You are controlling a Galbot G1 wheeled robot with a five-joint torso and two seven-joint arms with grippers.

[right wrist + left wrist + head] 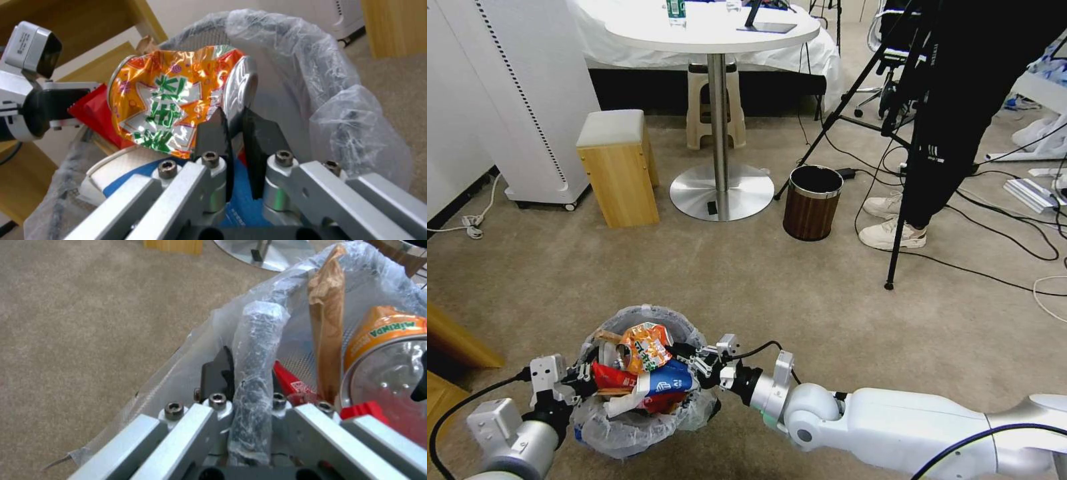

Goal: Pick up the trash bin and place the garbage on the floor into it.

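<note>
Claw on my left arm (582, 381) is clamped on the near rim of the trash bin (627, 427), its fingers pinched over the bag-wrapped edge, one inside and one outside as the left wrist view shows it. My right claw (702, 363) sits at the opposite side of the bin's mouth, its fingers (262, 140) parted by a narrow gap right against the silver edge of the crushed orange drink can (646, 345); I think they are gripping it rather than just off it, though the angle is poor.

By my reading the job is nearly finished. I have the bin close in front of me, held by that one rim, and it is heaped with garbage: the orange can on top, a red packet (612, 379), a blue-and-white cup (666, 381), brown paper (327, 336). The carpet (760, 287) in the head view carries no loose litter that I can spot. What seems left is letting the top can settle and drawing the right arm away.
</note>
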